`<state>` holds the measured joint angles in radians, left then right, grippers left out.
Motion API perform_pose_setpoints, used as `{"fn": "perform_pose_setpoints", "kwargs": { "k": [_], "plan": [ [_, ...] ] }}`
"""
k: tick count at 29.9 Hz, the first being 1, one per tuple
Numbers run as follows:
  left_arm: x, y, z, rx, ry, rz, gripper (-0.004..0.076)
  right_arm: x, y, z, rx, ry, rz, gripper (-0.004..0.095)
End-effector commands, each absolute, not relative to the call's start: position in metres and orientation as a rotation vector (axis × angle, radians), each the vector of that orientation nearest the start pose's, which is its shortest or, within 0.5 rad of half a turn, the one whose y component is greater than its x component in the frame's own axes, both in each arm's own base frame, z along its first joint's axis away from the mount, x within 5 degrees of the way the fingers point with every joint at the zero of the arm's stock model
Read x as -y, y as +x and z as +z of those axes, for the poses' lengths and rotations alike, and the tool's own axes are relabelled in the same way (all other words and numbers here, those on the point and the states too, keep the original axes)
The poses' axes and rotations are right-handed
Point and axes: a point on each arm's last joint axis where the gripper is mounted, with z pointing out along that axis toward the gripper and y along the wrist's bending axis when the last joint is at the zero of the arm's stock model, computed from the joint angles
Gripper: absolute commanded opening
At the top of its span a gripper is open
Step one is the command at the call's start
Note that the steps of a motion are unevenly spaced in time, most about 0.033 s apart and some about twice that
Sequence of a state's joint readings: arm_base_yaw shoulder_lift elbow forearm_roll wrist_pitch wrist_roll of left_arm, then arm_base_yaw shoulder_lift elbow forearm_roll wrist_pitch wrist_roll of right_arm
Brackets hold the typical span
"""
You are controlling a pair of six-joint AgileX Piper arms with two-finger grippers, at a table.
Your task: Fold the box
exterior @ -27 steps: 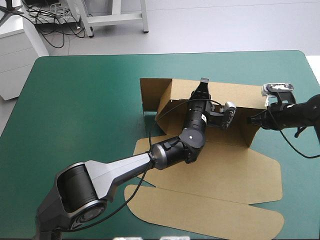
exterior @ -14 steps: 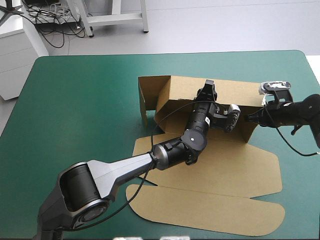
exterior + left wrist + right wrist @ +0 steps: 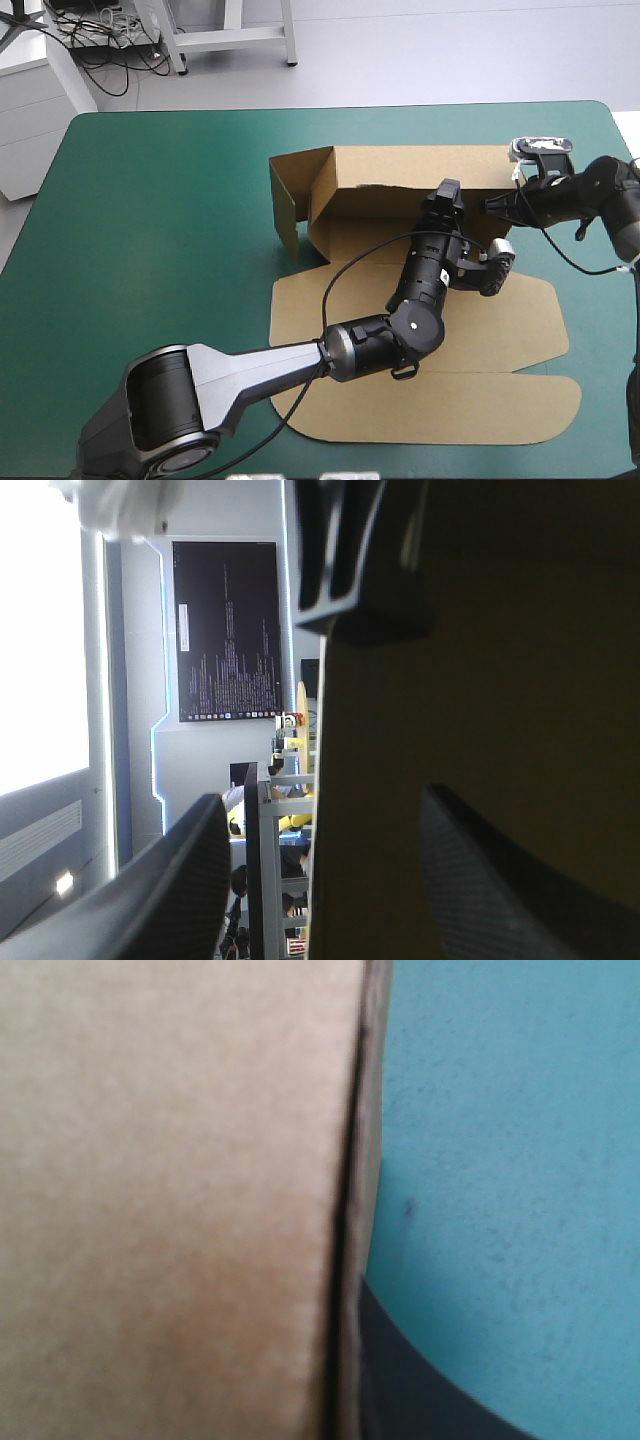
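Inside the box (image 3: 380, 170), the left hand (image 3: 447, 190) straddles its raised far wall.

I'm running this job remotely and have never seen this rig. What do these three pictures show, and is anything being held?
This is a robot with two arms at a teal-green table. The high view looks down from behind the robot. Each of the other two views comes from a camera on one wrist. A brown box of cut board lies on the table, its far wall and left end raised and the front flaps flat. The left gripper is open, its black fingers astride that wall's edge. The right gripper is at the wall's right end, and it grips the board there.
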<state>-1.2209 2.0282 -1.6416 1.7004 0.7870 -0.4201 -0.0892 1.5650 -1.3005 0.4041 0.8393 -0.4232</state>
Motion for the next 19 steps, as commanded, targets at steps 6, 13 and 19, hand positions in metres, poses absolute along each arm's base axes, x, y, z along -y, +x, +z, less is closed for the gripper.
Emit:
{"fn": "perform_pose_setpoints", "kwargs": {
  "k": [6, 13, 19],
  "plan": [
    [0.401, 0.193, 0.367, -0.891, 1.281, 0.877, 0.0321, 0.005, 0.351, 0.355, -2.413, -0.147, 0.269, 0.0],
    [0.366, 0.202, 0.405, -0.949, 1.173, 0.955, 0.0, 0.002, 0.345, 0.376, -2.448, -0.2, 0.301, 0.0],
    [0.307, 0.22, 0.453, -1.08, 1.013, 0.924, 0.0, -0.002, 0.331, 0.402, -2.524, -0.252, 0.349, 0.0]
  ]
}}
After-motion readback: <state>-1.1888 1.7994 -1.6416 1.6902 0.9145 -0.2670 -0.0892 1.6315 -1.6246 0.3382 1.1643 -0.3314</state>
